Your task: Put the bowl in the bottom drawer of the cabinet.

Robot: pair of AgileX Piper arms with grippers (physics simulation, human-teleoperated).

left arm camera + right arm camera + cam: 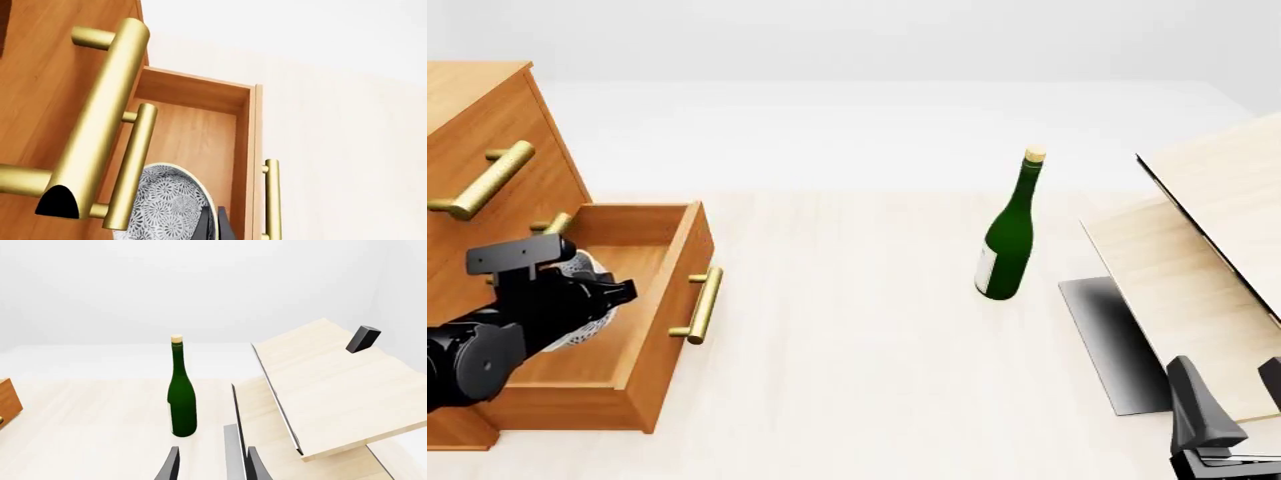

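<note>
Front view: bowl held inside the open bottom drawer

Left gripper (594, 298) pinches the bowl (585, 318) at its rim, inside the bottom drawer (667, 300), which stands pulled out from the cabinet (481, 130) at the table's (854, 350) left edge. Right gripper (1234, 395) hangs spread near the right edge, well apart from the green bottle (1009, 240).

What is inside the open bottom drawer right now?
The bottom drawer holds the speckled bowl, with the left gripper reaching in over it. Whether the bowl rests on the drawer floor is hidden by the arm and the upper handles.
</note>
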